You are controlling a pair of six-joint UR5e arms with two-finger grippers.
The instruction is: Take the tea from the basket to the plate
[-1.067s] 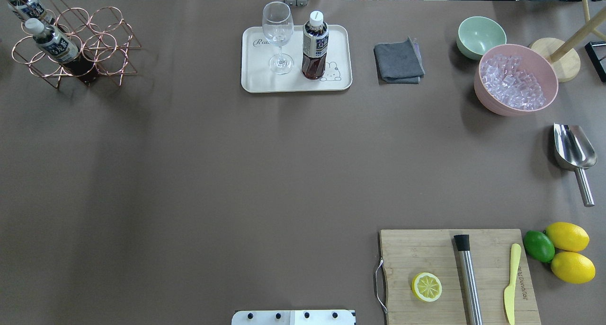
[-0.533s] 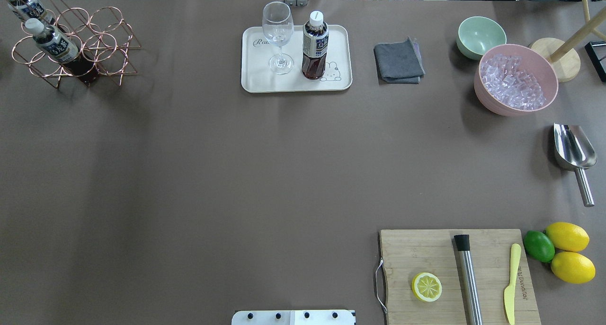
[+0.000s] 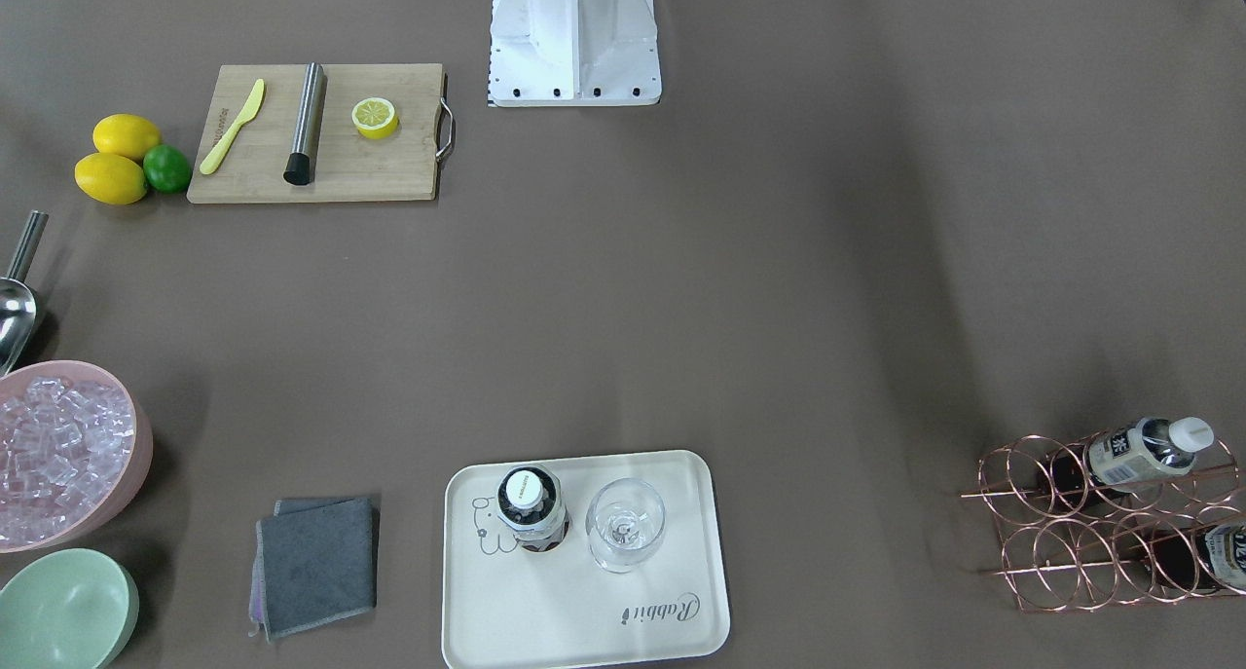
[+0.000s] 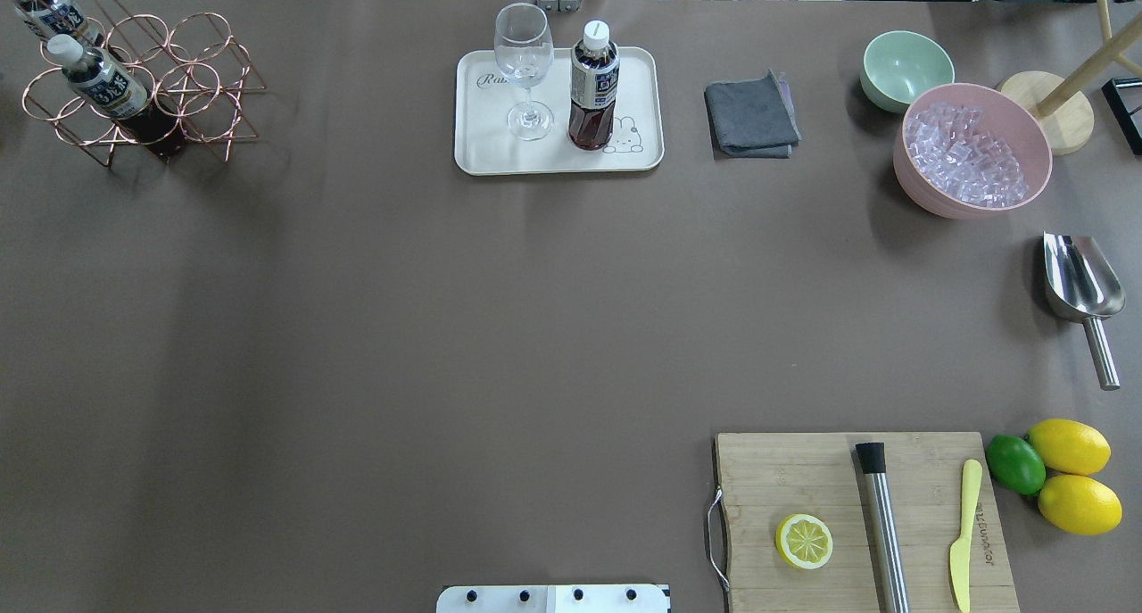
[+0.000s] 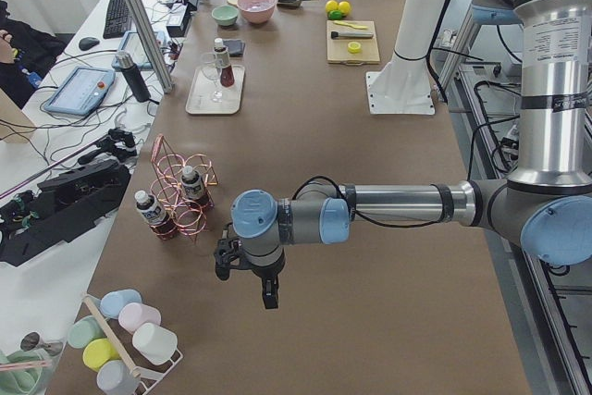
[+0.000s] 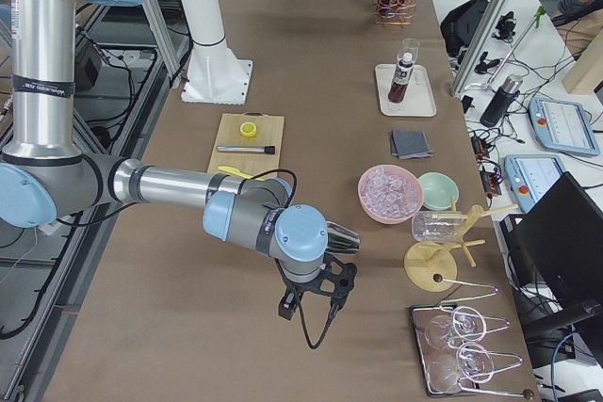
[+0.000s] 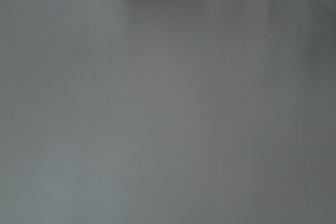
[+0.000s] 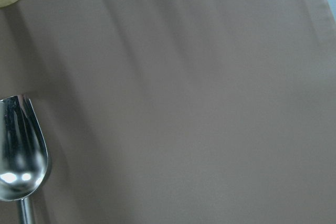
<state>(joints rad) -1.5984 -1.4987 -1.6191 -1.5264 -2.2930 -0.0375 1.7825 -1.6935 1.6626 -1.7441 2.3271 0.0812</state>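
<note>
One tea bottle (image 4: 593,86) stands upright on the cream plate (image 4: 482,153) next to a wine glass (image 4: 524,60); it also shows in the front view (image 3: 531,508). Two more tea bottles (image 4: 98,82) (image 4: 45,11) lean in the copper wire basket (image 4: 192,86) at the far left corner. My left gripper (image 5: 265,286) hangs over bare table, well short of the basket (image 5: 180,191). My right gripper (image 6: 311,297) hangs over the table's right end. Both show only in the side views, and both are open.
A grey cloth (image 4: 751,118), a green bowl (image 4: 906,69), a pink bowl of ice (image 4: 972,149) and a metal scoop (image 4: 1079,283) lie at the right. A cutting board (image 4: 856,515) with a lemon half, muddler and knife sits near right, with lemons and a lime beside it.
The nearer bottle in the basket has not shifted. Nothing else has visibly moved.
</note>
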